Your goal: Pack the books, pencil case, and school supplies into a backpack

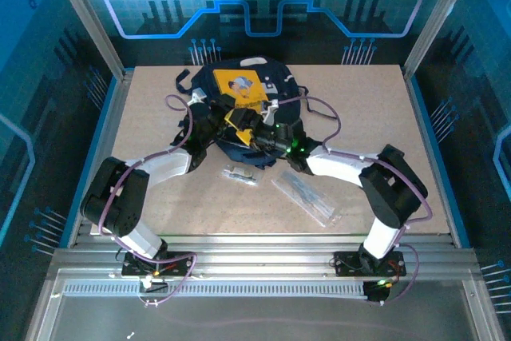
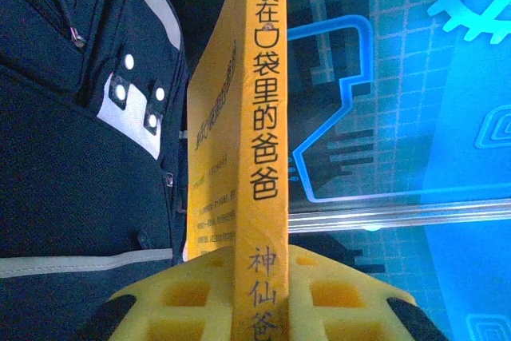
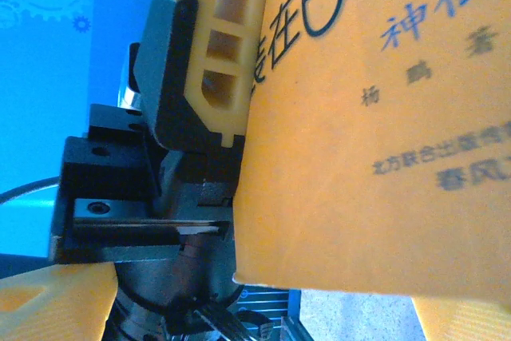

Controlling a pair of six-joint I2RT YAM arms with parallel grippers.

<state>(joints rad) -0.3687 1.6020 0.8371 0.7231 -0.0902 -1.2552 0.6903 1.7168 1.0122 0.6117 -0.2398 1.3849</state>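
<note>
**Top view.** The backpack (image 1: 209, 79) lay at the far middle of the table (image 1: 383, 117). Its centre was covered by the yellow book (image 1: 239, 88) and by both arms, so its opening could not be made out. The left gripper (image 1: 233, 117) met the book's near edge. The right gripper (image 1: 260, 135) sat just beside it, dark against dark fabric, and its jaws were hard to read from above. The pencil case (image 1: 307, 196) lay flat on the bare table nearer the arm bases, well apart from the backpack. The small pale oblong supply (image 1: 239, 175) lay to its left, too small for any detail to show.

**Left wrist view.** The left gripper (image 2: 259, 309) was clamped narrowly on the yellow book (image 2: 259, 117), whose spine stood edge-on between the yellow fingers (image 2: 180, 297). The lower frame edge cut off the fingers and the upper edge cut off the book's top. The backpack (image 2: 72, 165) stood at left, either touching or just beside the book's back cover; which of the two could not be told.

**Right wrist view.** The book's cover (image 3: 383, 157) was close and partly blurred, and was cut off above and at right. One left-gripper finger (image 3: 209, 53) pressed on the book's spine edge. The right gripper's own fingers (image 3: 44, 305) appeared as yellow corners at lower left and lower right, spread wide and gripping nothing. Whether the book's lower edge touched either finger could not be told.
</note>
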